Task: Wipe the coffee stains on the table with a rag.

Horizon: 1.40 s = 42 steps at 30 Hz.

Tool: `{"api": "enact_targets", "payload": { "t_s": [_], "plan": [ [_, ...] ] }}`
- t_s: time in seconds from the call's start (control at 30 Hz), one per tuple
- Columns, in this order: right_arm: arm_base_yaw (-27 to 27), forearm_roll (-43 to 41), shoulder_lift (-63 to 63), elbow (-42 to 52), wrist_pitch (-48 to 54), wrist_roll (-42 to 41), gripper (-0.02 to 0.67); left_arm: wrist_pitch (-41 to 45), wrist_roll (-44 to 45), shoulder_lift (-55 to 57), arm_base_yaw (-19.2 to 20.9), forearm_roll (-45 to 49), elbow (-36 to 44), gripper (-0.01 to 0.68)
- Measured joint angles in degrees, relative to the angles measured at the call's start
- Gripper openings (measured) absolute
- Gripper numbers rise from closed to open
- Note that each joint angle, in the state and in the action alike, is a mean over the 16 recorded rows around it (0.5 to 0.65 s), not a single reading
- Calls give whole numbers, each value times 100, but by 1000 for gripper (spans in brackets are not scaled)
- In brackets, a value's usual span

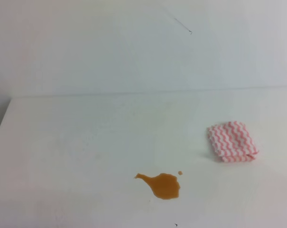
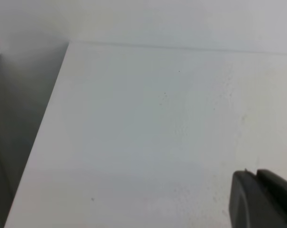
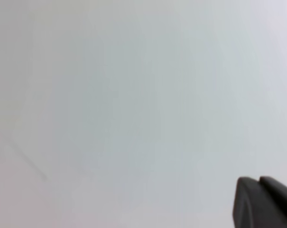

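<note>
Across the whole lower part of the exterior high view: one large, plain white, matte flat tabletop (image 1: pixel 77 142), its far edge meeting a pale white wall (image 1: pixel 110 47), its left edge dropping away to a grey gap. This table serves as the landmark for all entries below.

Item: wall. Pale, unmarked except for a thin dark line ending in a small hook (image 1: pixel 189 32), high above the table's far edge.

Item: one small folded square cloth with pink-red and white zigzag stripes (image 1: pixel 232 141). It lies flat on the table's right half, roughly midway between far and near edges. Nothing touches it.

Item: one orange-brown liquid puddle (image 1: pixel 164 185), smaller than the rag, on the table near its front edge, slightly right of centre. A thin tail runs off its left side. One tiny droplet (image 1: pixel 180 173) of the same colour sits just beside its upper right, apart from it. Puddle and rag are well apart.

Item: tiny black speck (image 1: pixel 176 224) on the table at its very front edge.

Item: left gripper (image 2: pixel 259 199), dark, blurred, seen only in the left wrist view at the lower right corner, above the table's left portion. Whether its claw stands apart or together cannot be told.

Item: right gripper (image 3: pixel 263 202), dark, visible only in the right wrist view's lower right corner against a plain pale surface. Claw together, holding nothing.
</note>
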Motion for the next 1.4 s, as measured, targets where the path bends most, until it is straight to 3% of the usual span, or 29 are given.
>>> {"api": "enact_targets", "payload": {
  "t_s": [0.33,0.63,0.77,0.97,1.23,1.4],
  "plan": [
    [0,40,-1,-1,-2606,-105,-4,0,0,0,0,0,0,0],
    [0,541,-2,-2,-2956,-293,-4,0,0,0,0,0,0,0],
    [0,822,-2,-66,-2325,-424,-4,0,0,0,0,0,0,0],
    [0,1027,58,-386,-596,-742,-4,0,0,0,0,0,0,0],
    [0,832,590,-1149,1948,-1148,-4,0,0,0,0,0,0,0],
    [0,771,1265,-1565,2894,-1384,-4,0,0,0,0,0,0,0]
  ]
}}
